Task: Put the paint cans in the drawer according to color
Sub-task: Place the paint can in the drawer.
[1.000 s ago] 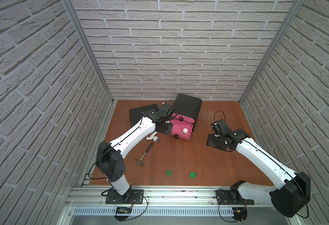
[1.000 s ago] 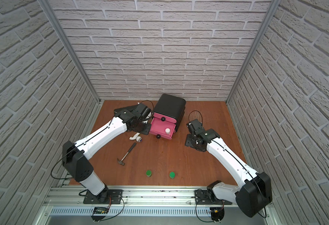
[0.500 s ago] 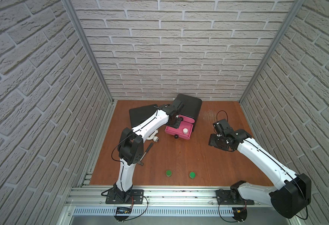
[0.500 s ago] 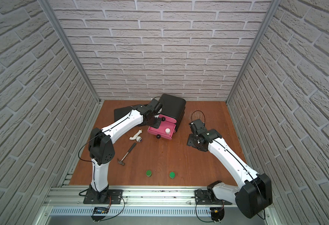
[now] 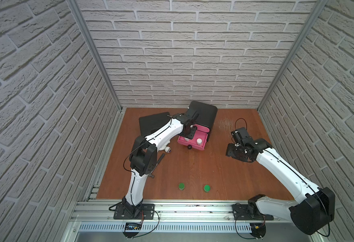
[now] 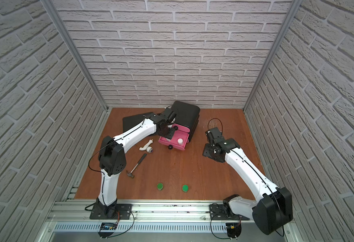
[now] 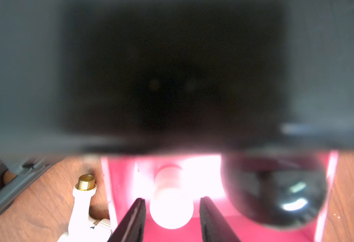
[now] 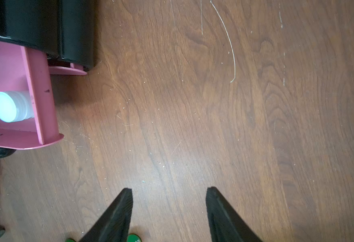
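The pink drawer [image 5: 195, 147] [image 6: 173, 145] stands pulled out of a black cabinet [image 5: 205, 114]. My left gripper [image 5: 189, 134] [image 7: 173, 200] hangs low over its left half. A white paint can [image 7: 170, 207] sits in the drawer between the left fingers [image 7: 137, 218], with a gap on each side, so the gripper is open. Another white paint can [image 5: 199, 141] [image 8: 6, 106] stands in the drawer's right half. Two green paint cans [image 5: 181, 185] [image 5: 207, 188] sit near the table's front edge. My right gripper [image 5: 230, 149] [image 8: 169, 189] is open over bare wood to the drawer's right, holding nothing.
A hammer [image 6: 137, 165] and a white pipe fitting [image 6: 146, 146] with a brass thread lie left of the drawer. A flat black panel [image 5: 153, 123] lies at the back left. The drawer's black knob [image 5: 189, 147] sticks out in front. Brick walls enclose three sides.
My left gripper has moved right from beside the drawer to over its left half, coming down. Its jaws have widened off the white paint can. The right arm stays put.
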You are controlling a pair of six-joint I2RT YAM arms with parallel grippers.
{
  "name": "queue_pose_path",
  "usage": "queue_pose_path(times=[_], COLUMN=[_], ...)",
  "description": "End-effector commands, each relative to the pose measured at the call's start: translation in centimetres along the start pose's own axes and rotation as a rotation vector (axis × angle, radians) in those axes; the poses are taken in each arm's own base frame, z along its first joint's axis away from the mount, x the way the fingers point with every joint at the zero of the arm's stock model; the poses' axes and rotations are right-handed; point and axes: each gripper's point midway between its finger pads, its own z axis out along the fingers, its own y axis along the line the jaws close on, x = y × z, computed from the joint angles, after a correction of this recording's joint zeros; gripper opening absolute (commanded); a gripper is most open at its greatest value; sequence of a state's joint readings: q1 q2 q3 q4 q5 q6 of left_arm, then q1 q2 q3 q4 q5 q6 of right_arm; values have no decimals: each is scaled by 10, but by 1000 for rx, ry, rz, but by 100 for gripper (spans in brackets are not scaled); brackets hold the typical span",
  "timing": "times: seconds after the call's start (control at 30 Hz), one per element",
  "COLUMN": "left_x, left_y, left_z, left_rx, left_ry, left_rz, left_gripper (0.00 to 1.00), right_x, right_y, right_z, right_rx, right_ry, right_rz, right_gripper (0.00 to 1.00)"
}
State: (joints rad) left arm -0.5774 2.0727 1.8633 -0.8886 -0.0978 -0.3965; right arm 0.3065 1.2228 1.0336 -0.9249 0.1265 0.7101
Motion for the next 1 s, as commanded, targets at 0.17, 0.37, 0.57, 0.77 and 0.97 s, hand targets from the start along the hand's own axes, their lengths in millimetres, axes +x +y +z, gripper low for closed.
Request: queue_pose_path(times=[0.17, 0.37, 0.57, 0.77, 0.97], left_x=[-11, -16, 43, 98, 95], left_y=[-2, 6, 38, 52, 44], left_z=[-10, -77, -88, -50, -25], left_rx=[-11, -61, -21, 185, 339], left_ry=[-67, -297, -290, -210, -212], left_rz=[-6, -44, -302, -628, -773], left_gripper=[48, 48, 39, 34, 30], right_x=[-7, -5, -4, -2, -4], right_y=[-2, -3, 7, 17, 17], right_z=[-9, -9, -3, 5, 2], right_rx=[-11, -15, -56, -88, -89], right_ry=[-24, -23, -2, 39, 31], right_rz=[0, -1, 3, 5, 3], right_gripper=[60, 60, 60, 59, 59])
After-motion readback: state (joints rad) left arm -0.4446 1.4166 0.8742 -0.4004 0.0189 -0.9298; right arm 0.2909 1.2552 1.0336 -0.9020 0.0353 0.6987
